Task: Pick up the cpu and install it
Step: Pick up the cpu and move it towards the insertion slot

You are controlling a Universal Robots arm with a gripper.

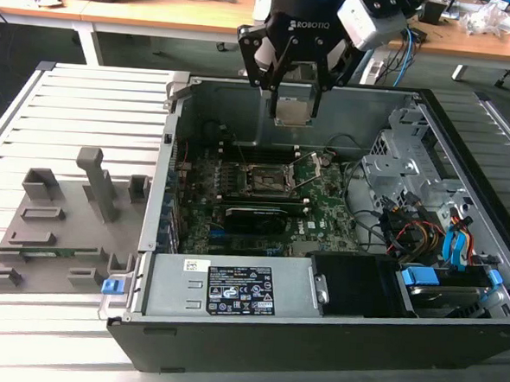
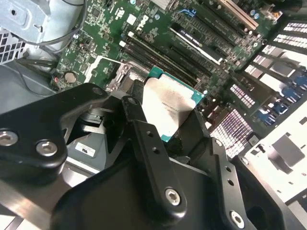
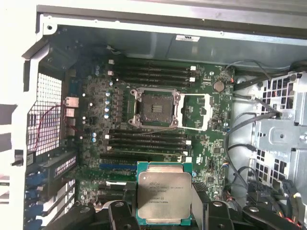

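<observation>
Room: wooden desks [image 1: 162, 12] strewn with cables stand well behind the socket [image 3: 157, 108], over a dark floor.
Table: a pale slatted metal top [image 1: 70, 102] carries everything and spreads out on all sides of the socket.
Computer case [image 1: 315, 346]: lies on its side with the panel off, enclosing the socket.
Holder tray [image 1: 62, 222]: grey plastic with raised blocks. It sits outside the case, well apart from the socket, toward the exterior view's left.
Motherboard [image 1: 323, 204]: a green board surrounding the socket on the case floor.
Gripper [image 1: 293, 102]: raised above the socket's level, its fingers clamped on two opposite edges of the cpu.
Socket: bare, with its metal load frame [image 3: 196, 112] swung open just beside it. By the look of it, it is ready to take the chip.
Cpu [image 3: 164, 197]: held about level with its silver top up, in the air and apart from the socket.
Progress: the pick-up looks done. Seating the chip in the socket and closing the frame are not yet done.
</observation>
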